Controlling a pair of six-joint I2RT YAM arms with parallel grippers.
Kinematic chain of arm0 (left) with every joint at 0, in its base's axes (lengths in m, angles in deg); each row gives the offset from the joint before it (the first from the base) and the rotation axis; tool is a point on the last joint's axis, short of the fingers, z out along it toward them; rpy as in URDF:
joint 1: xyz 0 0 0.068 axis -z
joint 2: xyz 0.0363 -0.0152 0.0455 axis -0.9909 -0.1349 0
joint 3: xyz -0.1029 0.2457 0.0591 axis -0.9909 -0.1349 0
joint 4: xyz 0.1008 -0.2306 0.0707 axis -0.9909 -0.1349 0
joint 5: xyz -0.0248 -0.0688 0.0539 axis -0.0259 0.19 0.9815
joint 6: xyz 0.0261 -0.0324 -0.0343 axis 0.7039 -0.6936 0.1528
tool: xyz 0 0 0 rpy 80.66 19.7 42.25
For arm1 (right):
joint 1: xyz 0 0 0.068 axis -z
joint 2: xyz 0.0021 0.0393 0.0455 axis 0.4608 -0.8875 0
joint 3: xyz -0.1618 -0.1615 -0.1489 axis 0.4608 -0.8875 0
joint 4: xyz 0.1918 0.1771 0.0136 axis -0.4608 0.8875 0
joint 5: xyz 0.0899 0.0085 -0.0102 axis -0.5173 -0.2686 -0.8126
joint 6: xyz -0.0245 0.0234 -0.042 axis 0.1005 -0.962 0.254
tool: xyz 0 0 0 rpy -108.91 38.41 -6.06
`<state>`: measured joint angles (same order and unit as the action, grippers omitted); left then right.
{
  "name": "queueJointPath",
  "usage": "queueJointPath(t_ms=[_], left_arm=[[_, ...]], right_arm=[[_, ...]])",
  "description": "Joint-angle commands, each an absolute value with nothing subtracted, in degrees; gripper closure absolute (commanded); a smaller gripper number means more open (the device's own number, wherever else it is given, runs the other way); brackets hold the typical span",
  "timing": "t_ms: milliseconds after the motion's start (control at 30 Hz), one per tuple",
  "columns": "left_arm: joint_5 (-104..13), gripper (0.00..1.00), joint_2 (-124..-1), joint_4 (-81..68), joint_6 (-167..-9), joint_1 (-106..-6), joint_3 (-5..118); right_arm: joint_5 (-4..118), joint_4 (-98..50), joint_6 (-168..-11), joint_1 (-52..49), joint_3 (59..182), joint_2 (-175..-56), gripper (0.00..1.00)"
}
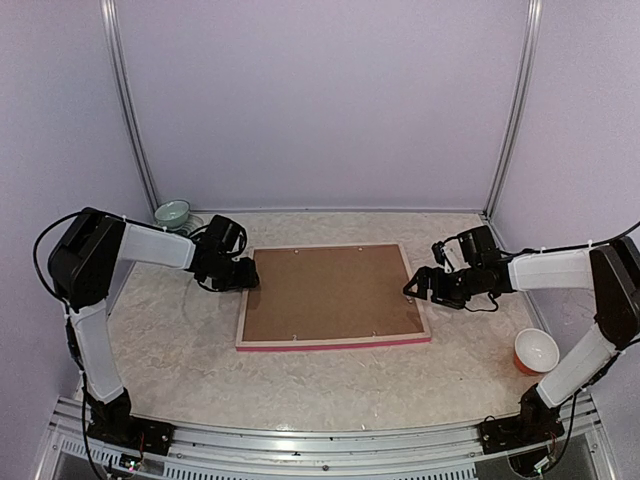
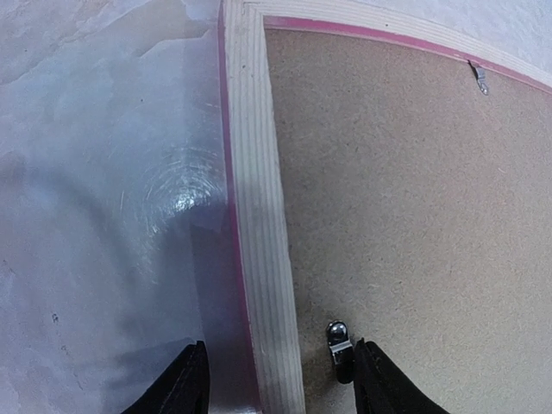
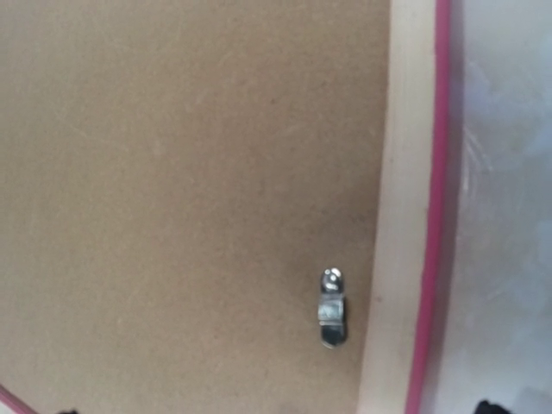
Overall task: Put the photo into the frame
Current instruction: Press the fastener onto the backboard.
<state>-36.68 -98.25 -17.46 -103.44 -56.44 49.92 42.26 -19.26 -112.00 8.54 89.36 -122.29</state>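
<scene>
- Top view: the frame [image 1: 335, 343] lies face down, with the brown backing board [image 1: 330, 290] filling it. The left gripper [image 1: 250, 280] is at its left rail and the right gripper [image 1: 415, 288] at its right rail. The photo is unseen, perhaps under the board.
- Left wrist: the jaws are spread astride the frame's left rail, holding nothing, with a metal tab [image 2: 339, 345] just inside.
- Right wrist: the fingertips are wide apart and empty.
- This looks like the securing step, and next would be pressing the tabs home.
- No writing is legible.
</scene>
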Motion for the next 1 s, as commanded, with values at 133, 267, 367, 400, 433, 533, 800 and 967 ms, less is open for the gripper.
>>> queueJointPath(t_ms=[133, 267, 367, 400, 433, 533, 800, 967], left_arm=[[-37.35, 0.43, -100.89, -21.86, -103.46, -56.05, 50.23], [-37.79, 0.46, -100.59, -21.19, -103.91, -56.37, 49.50], [-39.17, 0.51, -100.61, -20.06, -104.41, -56.99, 48.63], [-39.46, 0.51, -100.67, -19.81, -104.53, -57.08, 48.41], [-39.68, 0.52, -100.79, -19.59, -104.64, -57.18, 48.24], [-39.94, 0.54, -101.10, -19.32, -104.82, -57.35, 48.03], [-41.74, 0.63, -101.24, -17.47, -105.26, -58.18, 46.15], [-41.86, 0.69, -101.16, -16.98, -105.18, -58.50, 45.19]], right_arm=[[41.74, -19.86, -111.01, 9.54, 89.06, -120.46, 0.01], [41.74, -19.54, -110.83, 9.75, 89.11, -120.29, 0.01], [41.84, -19.36, -110.74, 9.84, 89.18, -120.13, 0.01], [41.79, -19.34, -110.70, 9.83, 89.21, -120.04, 0.01], [41.72, -19.28, -110.72, 9.90, 89.17, -119.97, 0.01], [41.79, -19.03, -110.66, 10.02, 89.25, -119.78, 0.01], [42.01, -18.86, -110.68, 10.10, 89.17, -119.58, 0.01], [42.02, -18.90, -110.70, 10.21, 88.98, -119.49, 0.01]])
